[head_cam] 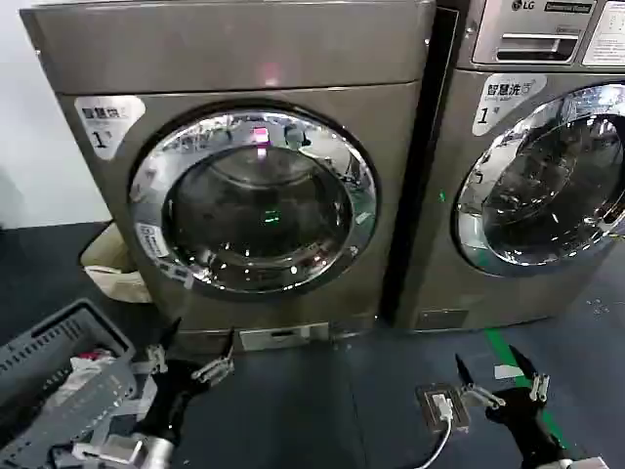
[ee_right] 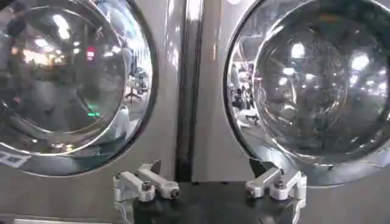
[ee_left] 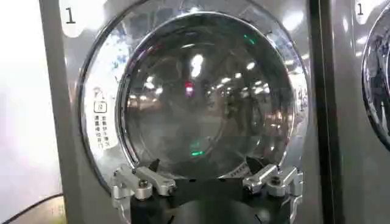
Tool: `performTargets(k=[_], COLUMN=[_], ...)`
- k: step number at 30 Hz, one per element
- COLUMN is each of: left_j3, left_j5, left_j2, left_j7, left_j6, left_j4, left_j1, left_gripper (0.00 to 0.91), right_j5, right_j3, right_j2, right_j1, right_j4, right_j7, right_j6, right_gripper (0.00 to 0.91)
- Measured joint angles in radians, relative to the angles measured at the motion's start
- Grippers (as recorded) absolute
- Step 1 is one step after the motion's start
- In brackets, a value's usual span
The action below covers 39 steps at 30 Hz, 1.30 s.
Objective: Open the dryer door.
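- We see the dryer (head_cam: 244, 166) standing straight ahead on the dark floor (head_cam: 322, 401), a white sticker marked "1" (head_cam: 107, 122) at its upper left corner.
- The dryer door (head_cam: 256, 200) sits shut in the middle of the front, its chrome ring flush against the panel and the dark glass reflecting room lights.
- Just beside it on the right stands a second machine (head_cam: 527, 166) with an LG control panel (head_cam: 542, 29) and its own round chrome door (head_cam: 547, 181); a narrow dark gap (head_cam: 415, 166) separates the two.
- A grey plastic basket (head_cam: 54, 376) with cloth inside lies on the floor at the lower left, touching or just beside our left arm.
- A pale bag (head_cam: 112, 269) rests against the dryer's lower left corner.
- A small grey box (head_cam: 437, 405) with a white cable lies on the floor near the right end effector, next to green tape (head_cam: 508, 357).
- Nothing stands between the left end effector and the dryer door.
- The left end effector (head_cam: 193, 354) hangs low in front of the dryer's base, fingers spread wide, holding nothing and well apart from the door.
- In the left wrist view the open left end effector (ee_left: 204, 176) faces the door's lower rim.
- The right end effector (head_cam: 498, 379) hangs low before the second machine, fingers also spread and empty.
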Motion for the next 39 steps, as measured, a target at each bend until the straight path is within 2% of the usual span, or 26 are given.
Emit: performTargets(k=[5,8,12,15,17,29,39], left_j3=[0.0,0.0,-0.001,-0.002,-0.002,-0.007,-0.012], left_j5=[0.0,-0.001,-0.001,-0.002,-0.002,0.002,0.003], left_j2=[0.001,0.001,0.006,0.009,0.01,0.012,0.009], left_j7=[0.001,0.001,0.002,0.002,0.002,0.002,0.001], left_j6=[0.0,0.0,0.0,0.001,0.002,0.004,0.005], left_j4=[-0.001,-0.003,-0.005,-0.007,-0.009,-0.025,-0.022], left_j1=[0.001,0.001,0.002,0.005,0.007,0.027,0.028], left_gripper=[0.907,0.907,0.907,0.907,0.907,0.907,0.907], right_j5=[0.01,0.027,0.073,0.128,0.154,0.311,0.453], right_j3=[0.0,0.0,-0.014,-0.031,-0.044,-0.217,-0.487], right_j2=[-0.008,-0.025,-0.066,-0.115,-0.149,-0.363,-0.498], right_j1=[0.008,0.027,0.066,0.113,0.151,0.439,0.752], right_j4=[0.004,0.004,-0.006,-0.021,-0.033,-0.135,-0.253], right_j7=[-0.009,-0.031,-0.039,-0.07,-0.075,-0.111,-0.183], right_j6=[-0.01,-0.038,-0.09,-0.16,-0.179,-0.196,-0.2], right_gripper=[0.907,0.907,0.907,0.907,0.907,0.907,0.907])
